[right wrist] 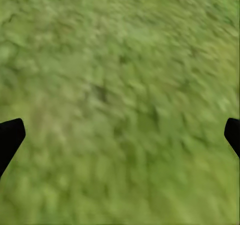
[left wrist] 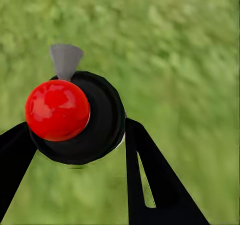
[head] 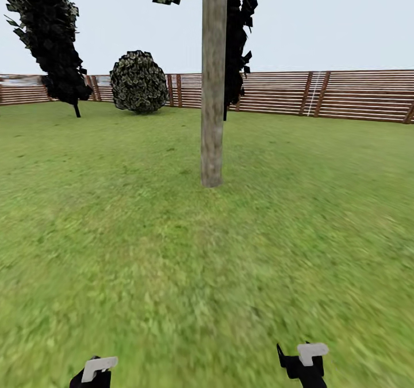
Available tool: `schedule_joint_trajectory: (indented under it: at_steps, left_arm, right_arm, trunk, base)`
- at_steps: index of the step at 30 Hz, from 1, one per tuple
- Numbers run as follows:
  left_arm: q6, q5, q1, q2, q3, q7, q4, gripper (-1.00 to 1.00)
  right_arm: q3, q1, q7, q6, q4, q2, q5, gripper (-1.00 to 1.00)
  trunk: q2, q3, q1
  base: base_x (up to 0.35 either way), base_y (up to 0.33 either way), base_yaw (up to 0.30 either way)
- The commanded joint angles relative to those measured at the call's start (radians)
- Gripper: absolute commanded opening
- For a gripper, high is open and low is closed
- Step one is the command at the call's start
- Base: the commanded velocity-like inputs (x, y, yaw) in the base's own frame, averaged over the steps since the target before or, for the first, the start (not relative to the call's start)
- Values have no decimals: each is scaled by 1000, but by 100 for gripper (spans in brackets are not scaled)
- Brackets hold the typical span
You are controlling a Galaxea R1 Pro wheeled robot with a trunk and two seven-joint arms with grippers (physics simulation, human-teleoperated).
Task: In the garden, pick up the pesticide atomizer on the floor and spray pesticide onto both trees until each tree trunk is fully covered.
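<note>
We're facing the tree trunk (head: 213,83), standing upright straight ahead, well apart from both grippers, roughly centred btwn them. Left gripper (left wrist: 80,140) is gripping the pesticide atomizer (left wrist: 75,117), fingers clamped either side. Right gripper (right wrist: 120,135) is hanging spread wide w/ nothing, over grass (right wrist: 120,60).

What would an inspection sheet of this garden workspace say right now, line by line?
Surface: grass lawn, blurry.
Job's things: atomizer, red top, between the left gripper fingers; grey-tan tree trunk ahead, no pale specks visible.
Clutter: nothing seen.
Grippers: left shut on atomizer; right gripper open over bare grass.
Cables: nothing seen.
Surroundings: slat fence, round bush, dark conifer.
</note>
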Motion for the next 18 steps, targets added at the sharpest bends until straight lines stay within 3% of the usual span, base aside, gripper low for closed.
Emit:
schedule_joint_trajectory:
  at_steps: [1,18]
  left_arm:
    - [-3,6,-1,0,0,-1,0,-100]
    - [-3,6,-1,0,0,0,0,-100]
  right_arm:
    - [-1,-1,0,-3,1,0,5,100]
    - [-1,-1,-2,-3,0,0,4,100]
  trunk:
    - [0,-1,0]
    - [0,-1,0]
  base:
    - [337,0,0]
    - [337,0,0]
